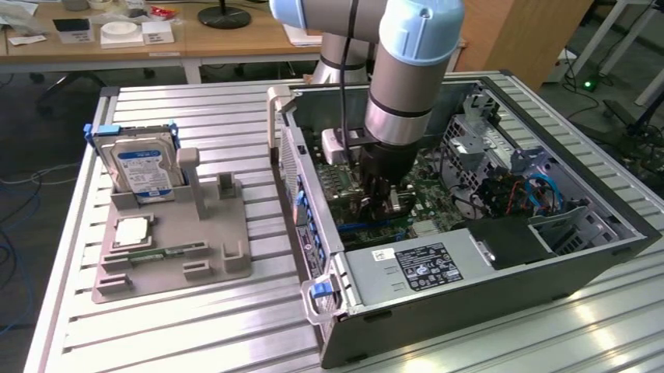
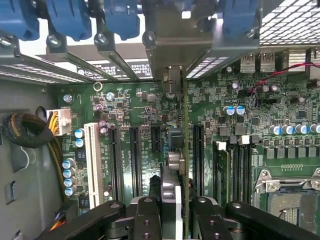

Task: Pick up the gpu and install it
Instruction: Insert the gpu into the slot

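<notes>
The open computer case point(image 1: 498, 233) leaves little room, and the motherboard point(image 2: 135, 105) slots sit close together: a slight tilt or offset could jam the gpu point(image 2: 184, 150) beside its slot or bend its bracket. The hand point(image 2: 176, 210) is clenched on the gpu's top edge; the card hangs edge-on straight below its fingers.

1 gpu point(image 2: 184, 150), 1 gripper point(image 2: 176, 220), 1 hard drive point(image 1: 143, 169), 1 computer case point(image 1: 581, 256), 1 gray holder tray point(image 1: 207, 233).

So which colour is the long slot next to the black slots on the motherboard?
White slot, clearest in the wrist view.
</notes>
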`<act>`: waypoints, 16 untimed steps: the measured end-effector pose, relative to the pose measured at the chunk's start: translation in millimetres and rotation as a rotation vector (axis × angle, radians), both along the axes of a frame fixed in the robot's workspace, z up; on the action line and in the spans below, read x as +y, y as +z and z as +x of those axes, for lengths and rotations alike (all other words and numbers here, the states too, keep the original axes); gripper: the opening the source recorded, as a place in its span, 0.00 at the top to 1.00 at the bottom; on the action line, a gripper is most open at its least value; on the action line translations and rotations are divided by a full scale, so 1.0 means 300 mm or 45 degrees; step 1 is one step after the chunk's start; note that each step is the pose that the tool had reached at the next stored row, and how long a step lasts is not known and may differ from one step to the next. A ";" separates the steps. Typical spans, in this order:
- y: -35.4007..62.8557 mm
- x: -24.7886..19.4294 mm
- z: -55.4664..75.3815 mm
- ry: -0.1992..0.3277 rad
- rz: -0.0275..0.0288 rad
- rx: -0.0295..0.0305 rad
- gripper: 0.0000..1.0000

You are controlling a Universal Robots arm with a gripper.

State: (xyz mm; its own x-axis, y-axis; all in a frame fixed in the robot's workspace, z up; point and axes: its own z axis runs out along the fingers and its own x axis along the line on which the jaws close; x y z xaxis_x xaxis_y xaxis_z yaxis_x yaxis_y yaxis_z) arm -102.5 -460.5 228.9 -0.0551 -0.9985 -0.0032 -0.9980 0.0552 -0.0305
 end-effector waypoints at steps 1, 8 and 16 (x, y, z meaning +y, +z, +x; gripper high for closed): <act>-0.002 0.000 0.000 0.000 0.0000 0.0001 0.72; -0.009 0.000 -0.001 -0.003 0.0000 0.0018 0.72; -0.004 0.000 -0.001 -0.003 0.0005 0.0016 0.72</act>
